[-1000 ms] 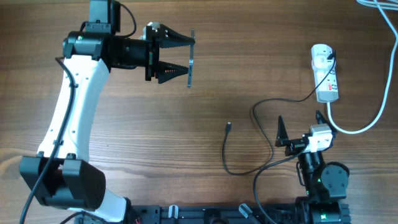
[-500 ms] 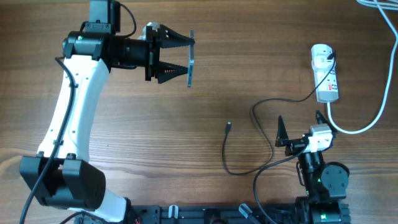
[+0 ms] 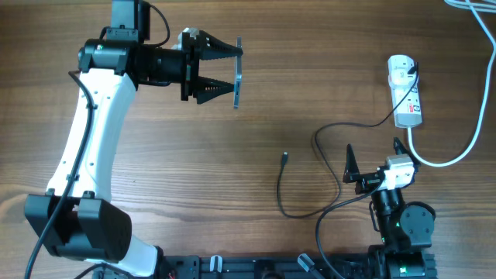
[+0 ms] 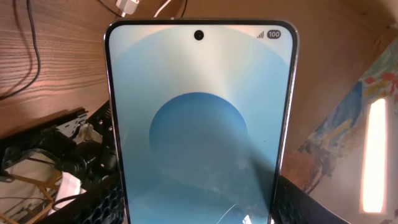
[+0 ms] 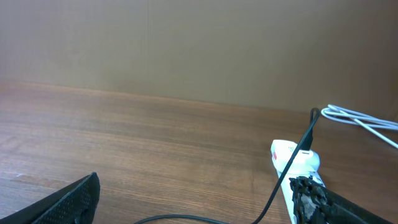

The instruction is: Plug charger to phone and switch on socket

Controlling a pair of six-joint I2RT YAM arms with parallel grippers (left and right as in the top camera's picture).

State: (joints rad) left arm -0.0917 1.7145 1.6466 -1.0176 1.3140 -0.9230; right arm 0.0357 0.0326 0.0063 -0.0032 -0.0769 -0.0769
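Note:
My left gripper (image 3: 232, 70) is raised at the upper left and shut on the phone (image 3: 237, 74), seen edge-on as a thin upright strip from overhead. In the left wrist view the phone (image 4: 199, 124) fills the frame, its blue screen lit, with a black finger at each lower side. The charger (image 3: 282, 194) lies loose on the table, its connector tip (image 3: 285, 157) free at mid-table. Its cable runs right to a black plug (image 3: 411, 72) in the socket (image 3: 405, 97). My right gripper (image 3: 374, 157) stands open near the front right, empty, with the socket (image 5: 291, 157) ahead of it.
A thick white cable (image 3: 465, 147) loops from the socket toward the right edge and the far right corner. The charger cable (image 5: 292, 168) crosses in front of the right gripper's fingers. Both arm bases sit along the front edge.

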